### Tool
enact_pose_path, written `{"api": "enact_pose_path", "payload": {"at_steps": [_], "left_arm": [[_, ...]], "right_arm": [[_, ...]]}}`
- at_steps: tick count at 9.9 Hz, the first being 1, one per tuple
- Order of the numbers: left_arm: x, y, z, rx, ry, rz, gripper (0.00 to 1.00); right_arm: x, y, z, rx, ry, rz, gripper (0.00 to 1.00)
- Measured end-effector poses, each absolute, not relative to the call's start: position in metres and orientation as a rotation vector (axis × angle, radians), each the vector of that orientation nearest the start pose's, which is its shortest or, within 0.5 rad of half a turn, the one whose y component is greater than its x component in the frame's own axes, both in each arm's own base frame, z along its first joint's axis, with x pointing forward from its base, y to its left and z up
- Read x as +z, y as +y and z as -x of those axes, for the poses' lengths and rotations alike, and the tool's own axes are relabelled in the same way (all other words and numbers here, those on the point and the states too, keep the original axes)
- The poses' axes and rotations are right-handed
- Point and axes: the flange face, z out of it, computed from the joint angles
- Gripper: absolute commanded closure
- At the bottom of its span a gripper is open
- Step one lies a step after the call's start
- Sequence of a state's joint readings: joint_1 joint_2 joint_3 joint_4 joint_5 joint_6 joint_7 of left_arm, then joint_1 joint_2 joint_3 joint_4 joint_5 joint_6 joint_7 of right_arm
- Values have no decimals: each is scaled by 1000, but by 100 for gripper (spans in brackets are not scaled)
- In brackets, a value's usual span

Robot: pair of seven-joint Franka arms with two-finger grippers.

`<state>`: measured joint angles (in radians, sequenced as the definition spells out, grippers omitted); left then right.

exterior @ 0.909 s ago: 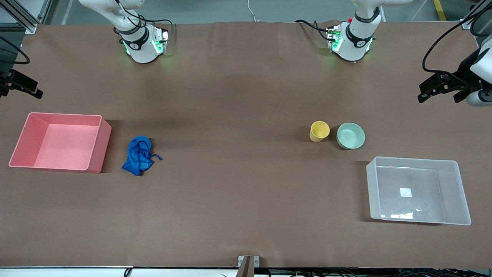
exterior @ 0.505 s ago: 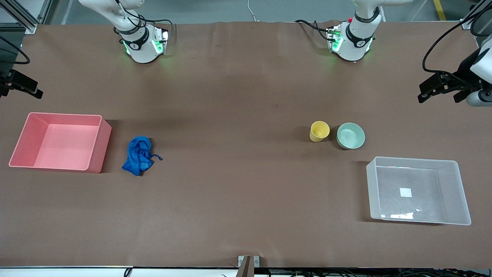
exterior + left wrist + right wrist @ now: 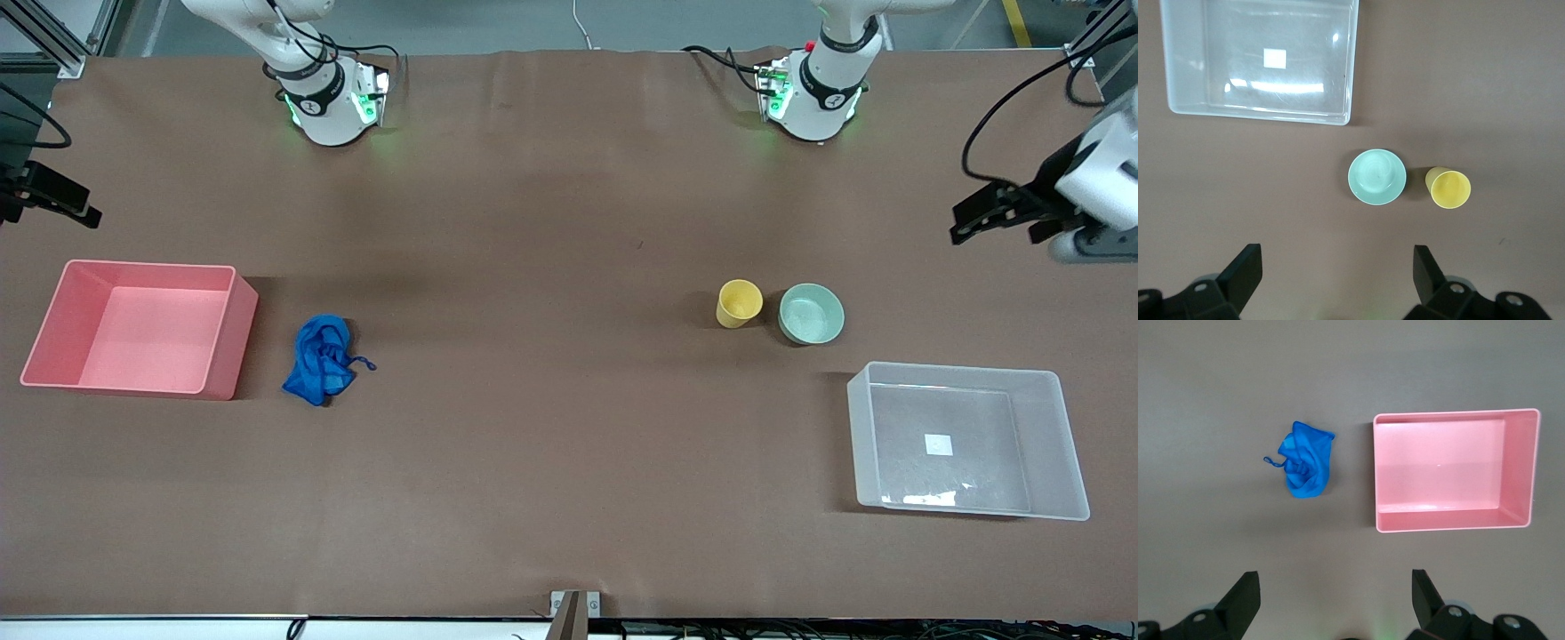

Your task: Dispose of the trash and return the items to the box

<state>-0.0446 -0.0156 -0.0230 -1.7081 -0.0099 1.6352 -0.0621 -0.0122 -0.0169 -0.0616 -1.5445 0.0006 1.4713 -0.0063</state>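
The blue fabric wad (image 3: 320, 359) lies on the table beside the pink bin, toward the right arm's end; it also shows in the right wrist view (image 3: 1306, 468). The yellow cup (image 3: 739, 303) and the mint-green bowl (image 3: 811, 314) stand side by side toward the left arm's end, farther from the front camera than the empty clear box (image 3: 965, 440). All three show in the left wrist view: the cup (image 3: 1449, 189), the bowl (image 3: 1377, 177), the box (image 3: 1261, 60). My left gripper (image 3: 991, 233) (image 3: 1336, 267) is open, high over the table's end. My right gripper (image 3: 49, 212) (image 3: 1335, 590) is open, high over the other end.
The empty pink bin (image 3: 142, 327) (image 3: 1455, 470) sits near the right arm's end of the table. Both arm bases (image 3: 329, 98) (image 3: 813, 93) stand along the table edge farthest from the front camera.
My left gripper has shifted a little over its end of the table. The right gripper and all the objects have not moved.
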Motion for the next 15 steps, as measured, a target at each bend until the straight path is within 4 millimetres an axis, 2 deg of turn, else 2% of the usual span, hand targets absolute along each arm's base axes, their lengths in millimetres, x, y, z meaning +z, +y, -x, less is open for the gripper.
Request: {"api": "enact_pose_path", "payload": {"at_steps": [1, 2, 3, 5, 7, 8, 9, 11, 12, 13, 14, 15], "left_arm": [[543, -39, -549, 106, 9, 3145, 0], [513, -40, -546, 123, 12, 3143, 0], [481, -43, -541, 146, 19, 3141, 0], [404, -49, -523, 109, 39, 3142, 0], [333, -46, -500, 82, 40, 3144, 0], [305, -46, -496, 84, 40, 3145, 1], [281, -46, -497, 87, 40, 3146, 2], [235, -46, -498, 121, 46, 3146, 4], [218, -46, -497, 157, 74, 3145, 29], [205, -45, -498, 183, 98, 3144, 69], [199, -44, -501, 193, 101, 3144, 93], [198, -42, -504, 192, 101, 3145, 99]], "right_arm": [[618, -20, -548, 95, 48, 3138, 0], [584, 2, -564, 88, -11, 3141, 0], [537, 19, -582, 71, -53, 3144, 0], [423, 28, -599, 55, -76, 3149, 0], [314, 25, -593, -6, -73, 3155, 0], [273, 25, -584, -30, -75, 3157, 0], [244, 25, -578, -59, -79, 3158, 0], [209, 29, -569, -89, -95, 3158, 0], [201, 33, -568, -81, -105, 3158, 0], [198, 38, -566, -73, -120, 3158, 9], [195, 43, -565, -64, -133, 3158, 34], [193, 44, -564, -55, -135, 3158, 54]]}}
